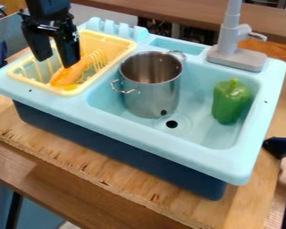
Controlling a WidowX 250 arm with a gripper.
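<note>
The black gripper point(56, 61) hangs over the yellow dish rack point(120, 54) at the upper left, open, its two fingers pointing down with a gap between them. Just under the right-hand finger, an orange object point(68, 77) lies slanted in the rack; whether they touch I cannot tell. To the right of the rack, a metal pot point(148, 91) with wire handles stands upright in the light blue sink basin. A green bell pepper point(230, 102) rests upright at the basin's right side.
A grey faucet point(235, 53) rises at the sink's back right corner. The drain hole point(171, 124) lies in front of the pot. The light blue sink's rim point(169, 144) surrounds the basin, and the whole unit stands on a wooden board point(127, 181).
</note>
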